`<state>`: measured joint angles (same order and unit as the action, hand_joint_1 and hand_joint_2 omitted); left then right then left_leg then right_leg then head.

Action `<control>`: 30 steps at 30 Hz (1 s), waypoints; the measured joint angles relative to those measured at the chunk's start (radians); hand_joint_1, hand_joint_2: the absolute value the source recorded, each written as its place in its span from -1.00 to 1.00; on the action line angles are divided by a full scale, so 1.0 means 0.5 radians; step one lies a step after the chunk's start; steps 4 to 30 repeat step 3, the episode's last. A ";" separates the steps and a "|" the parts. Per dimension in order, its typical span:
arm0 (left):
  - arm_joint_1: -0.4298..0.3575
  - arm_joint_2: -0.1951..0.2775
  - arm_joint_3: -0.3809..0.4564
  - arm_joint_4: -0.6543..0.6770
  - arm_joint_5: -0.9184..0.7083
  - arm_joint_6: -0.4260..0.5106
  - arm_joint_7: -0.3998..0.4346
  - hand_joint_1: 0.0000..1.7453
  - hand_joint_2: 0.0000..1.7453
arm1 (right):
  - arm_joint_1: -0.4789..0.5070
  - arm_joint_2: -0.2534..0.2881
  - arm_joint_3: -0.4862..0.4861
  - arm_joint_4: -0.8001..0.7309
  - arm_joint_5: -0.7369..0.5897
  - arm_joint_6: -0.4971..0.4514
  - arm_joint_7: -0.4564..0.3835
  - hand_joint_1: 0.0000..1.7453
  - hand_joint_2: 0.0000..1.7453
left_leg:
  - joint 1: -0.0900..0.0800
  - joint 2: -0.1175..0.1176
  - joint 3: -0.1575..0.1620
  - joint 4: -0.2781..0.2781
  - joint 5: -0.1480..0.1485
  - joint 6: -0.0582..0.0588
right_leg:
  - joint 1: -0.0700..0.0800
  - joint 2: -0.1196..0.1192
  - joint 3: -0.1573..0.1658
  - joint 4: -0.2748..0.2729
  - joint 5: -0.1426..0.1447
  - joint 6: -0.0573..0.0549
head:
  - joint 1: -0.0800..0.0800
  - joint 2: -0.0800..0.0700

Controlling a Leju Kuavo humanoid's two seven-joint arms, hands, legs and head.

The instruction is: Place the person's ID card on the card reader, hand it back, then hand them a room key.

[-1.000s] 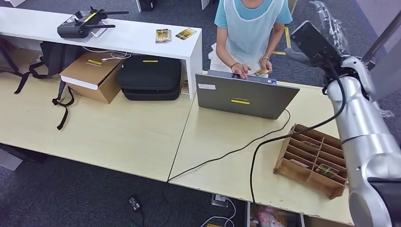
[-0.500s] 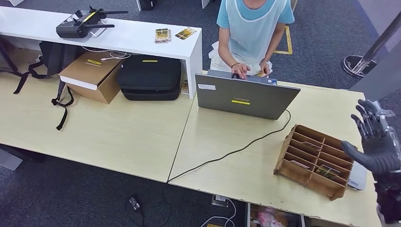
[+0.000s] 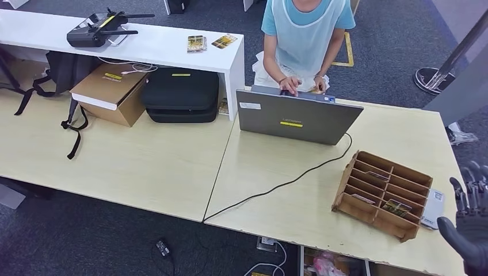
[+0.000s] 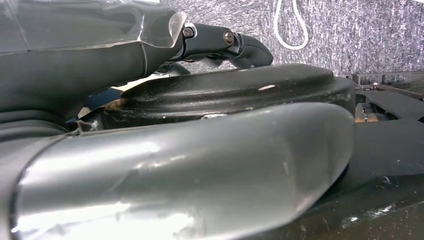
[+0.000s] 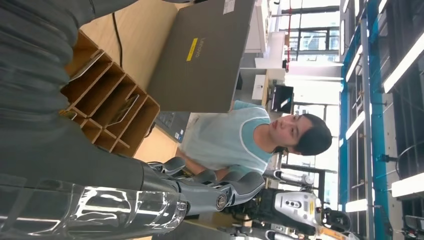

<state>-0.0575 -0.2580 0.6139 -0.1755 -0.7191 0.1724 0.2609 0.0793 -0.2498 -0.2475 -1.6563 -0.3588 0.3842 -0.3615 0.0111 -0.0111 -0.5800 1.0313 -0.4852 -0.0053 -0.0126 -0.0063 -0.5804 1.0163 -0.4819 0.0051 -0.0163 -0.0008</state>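
Cardboard organizer (image 3: 382,194) sat near the table (image 3: 299,213) edge.
My right hand (image 3: 471,221) hovered off that corner, fingers spread, holding nothing.

One person (image 3: 304,34). One laptop (image 3: 296,118). One cardboard sorter box (image 3: 382,194). One black case (image 3: 180,95). One brown box (image 3: 109,92). One remote controller (image 3: 95,31). Two tables (image 3: 132,161) pushed together.
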 joint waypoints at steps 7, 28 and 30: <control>-0.001 0.001 0.001 0.000 0.001 0.000 0.000 -1.00 -1.00 | 0.020 0.030 0.020 -0.013 0.031 -0.021 -0.010 -1.00 1.00 | 0.000 0.000 0.000 0.000 0.000 0.000 | 0.000 0.001 0.000 0.000 0.000 0.000 | 0.000 0.000; -0.001 0.001 0.001 0.000 0.001 0.000 0.000 -1.00 -1.00 | 0.020 0.030 0.020 -0.013 0.031 -0.021 -0.010 -1.00 1.00 | 0.000 0.000 0.000 0.000 0.000 0.000 | 0.000 0.001 0.000 0.000 0.000 0.000 | 0.000 0.000; -0.001 0.001 0.001 0.000 0.001 0.000 0.000 -1.00 -1.00 | 0.020 0.030 0.020 -0.013 0.031 -0.021 -0.010 -1.00 1.00 | 0.000 0.000 0.000 0.000 0.000 0.000 | 0.000 0.001 0.000 0.000 0.000 0.000 | 0.000 0.000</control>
